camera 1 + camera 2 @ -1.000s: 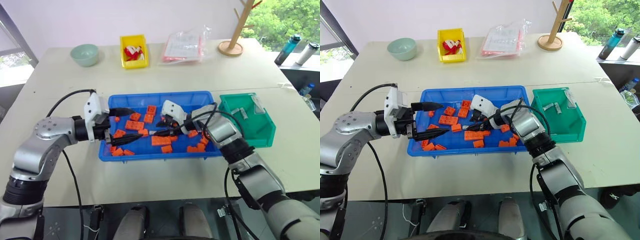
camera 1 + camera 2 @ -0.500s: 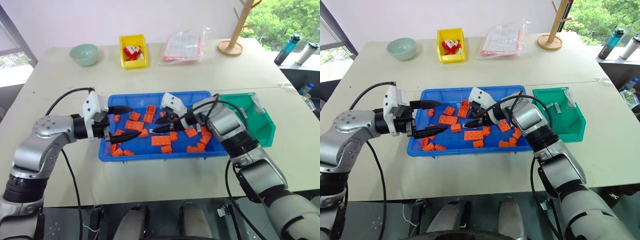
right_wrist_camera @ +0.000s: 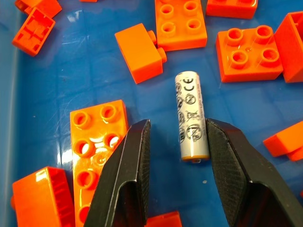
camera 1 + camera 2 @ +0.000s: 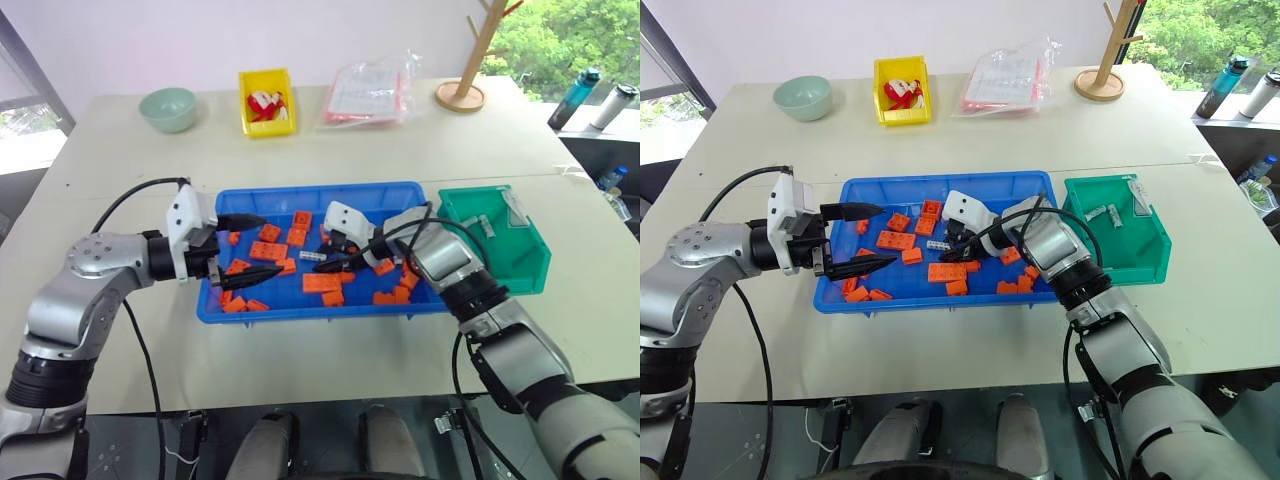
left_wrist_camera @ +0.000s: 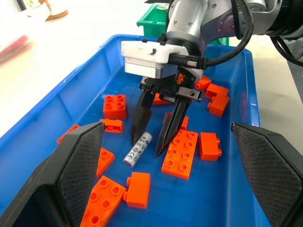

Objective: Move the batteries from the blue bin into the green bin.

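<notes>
Batteries are the matter here, and one battery (image 3: 191, 116) lies flat on the floor of the blue bin (image 4: 300, 308), near the bin's middle, among loose orange blocks (image 4: 322, 282). The right gripper (image 5: 155, 137) reaches into the blue bin from the side nearest the green bin and points slantwise down at that battery. Its two black fingers (image 3: 124, 175) stand apart, one on each side of the cylinder, with the far finger close against the battery's end and the near one a little off it; the battery rests on the bin floor, not lifted. A large flat orange block (image 3: 93, 142) lies just beside the battery, on the outer side of one finger.

At the blue bin's opposite end, the left gripper (image 4: 245, 247) hovers over the blocks with its fingers spread wide and nothing between them.

Just beside the blue bin, at the end the right arm comes from, stands the green bin (image 4: 524, 268), with two small grey batteries (image 4: 1105, 213) lying inside it.

Farther back on the table (image 4: 120, 180), well apart from the blue bin, sit a pale green bowl (image 4: 169, 109), a small yellow bin (image 4: 267, 103), a clear plastic bag (image 4: 368, 92) and a wooden stand (image 4: 466, 77).
</notes>
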Robot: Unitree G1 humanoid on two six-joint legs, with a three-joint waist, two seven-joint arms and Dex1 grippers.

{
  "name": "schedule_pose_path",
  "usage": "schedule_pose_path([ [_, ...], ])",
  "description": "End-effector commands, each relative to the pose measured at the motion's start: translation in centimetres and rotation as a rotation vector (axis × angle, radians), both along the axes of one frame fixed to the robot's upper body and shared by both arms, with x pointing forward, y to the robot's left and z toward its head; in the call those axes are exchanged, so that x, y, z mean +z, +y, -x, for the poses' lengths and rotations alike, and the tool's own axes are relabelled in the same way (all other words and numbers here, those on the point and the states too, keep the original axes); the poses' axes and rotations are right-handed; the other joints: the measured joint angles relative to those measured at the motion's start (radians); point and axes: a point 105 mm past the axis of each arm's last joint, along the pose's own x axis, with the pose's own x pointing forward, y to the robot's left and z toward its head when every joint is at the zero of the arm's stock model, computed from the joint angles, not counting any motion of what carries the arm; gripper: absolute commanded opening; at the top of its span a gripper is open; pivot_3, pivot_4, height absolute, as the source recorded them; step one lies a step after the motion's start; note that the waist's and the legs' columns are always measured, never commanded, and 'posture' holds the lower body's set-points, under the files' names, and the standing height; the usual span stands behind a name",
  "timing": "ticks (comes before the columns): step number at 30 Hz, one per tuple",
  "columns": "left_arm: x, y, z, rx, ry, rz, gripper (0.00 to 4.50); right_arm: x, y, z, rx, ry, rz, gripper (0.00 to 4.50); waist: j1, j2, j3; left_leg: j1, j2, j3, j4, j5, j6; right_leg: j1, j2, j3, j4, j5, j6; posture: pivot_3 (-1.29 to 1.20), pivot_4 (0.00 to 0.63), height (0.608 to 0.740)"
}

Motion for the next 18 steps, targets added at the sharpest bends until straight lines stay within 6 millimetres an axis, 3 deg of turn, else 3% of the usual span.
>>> schedule_pose_path([
  [1, 1.1, -0.1, 0.1, -0.005, -0.057, 0.007, 4.5, -0.5, 0.1, -0.1, 0.004, -0.05, 0.018, 1.6, 0.0, 0.0, 0.0, 0.0, 0.0, 0.0, 0.0, 0.0, 0.0, 0.0, 0.0, 0.0, 0.0, 0.0, 0.0, 0.0, 0.15, 0.719],
  [5, 1.2, -0.2, -0.1, -0.008, -0.058, 0.008, 4.5, -0.5, 0.2, 0.2, 0.011, -0.063, 0.01, 0.16, 0.0, 0.0, 0.0, 0.0, 0.0, 0.0, 0.0, 0.0, 0.0, 0.0, 0.0, 0.0, 0.0, 0.0, 0.0, 0.0, 0.15, 0.719],
  [7, 1.1, -0.2, -0.1, -0.011, -0.057, 0.008, 4.5, 0.2, 0.3, 0.3, 0.007, -0.082, -0.01, 0.1, 0.0, 0.0, 0.0, 0.0, 0.0, 0.0, 0.0, 0.0, 0.0, 0.0, 0.0, 0.0, 0.0, 0.0, 0.0, 0.0, 0.15, 0.719],
  [10, 1.0, -0.4, 0.0, -0.025, -0.048, 0.011, 4.5, 2.9, -0.5, 0.3, -0.045, -0.1, -0.092, 0.1, 0.001, 0.0, 0.0, 0.0, 0.0, 0.0, 0.0, 0.0, 0.0, 0.0, 0.0, 0.0, 0.0, 0.0, 0.0, 0.0, 0.15, 0.719],
  [13, 0.7, -0.8, 0.3, -0.051, -0.03, 0.018, 4.5, 6.9, -3.4, 0.8, -0.147, -0.122, -0.196, 0.1, 0.007, 0.001, 0.0, -0.002, -0.001, 0.0, 0.001, 0.0, 0.0, -0.001, -0.001, 0.0, 0.0, 0.0, 0.0, 0.0, 0.15, 0.719],
  [16, 0.0, -1.2, 0.4, -0.075, -0.01, 0.019, 4.5, 10.7, -10.8, 1.5, -0.367, -0.185, -0.226, 0.1, 0.023, 0.0, 0.0, -0.002, -0.001, 0.0, 0.001, 0.0, 0.0, 0.0, -0.001, 0.0, 0.0, 0.0, 0.0, 0.0, 0.15, 0.719],
  [18, -0.1, -1.4, 0.2, -0.085, -0.004, 0.023, 4.5, 11.6, -14.7, 2.1, -0.504, -0.21, -0.205, 0.1, 0.034, 0.0, 0.0, -0.002, -0.001, 0.0, 0.001, 0.0, 0.0, 0.0, -0.001, 0.0, -0.001, 0.0, 0.0, 0.0, 0.15, 0.719],
])
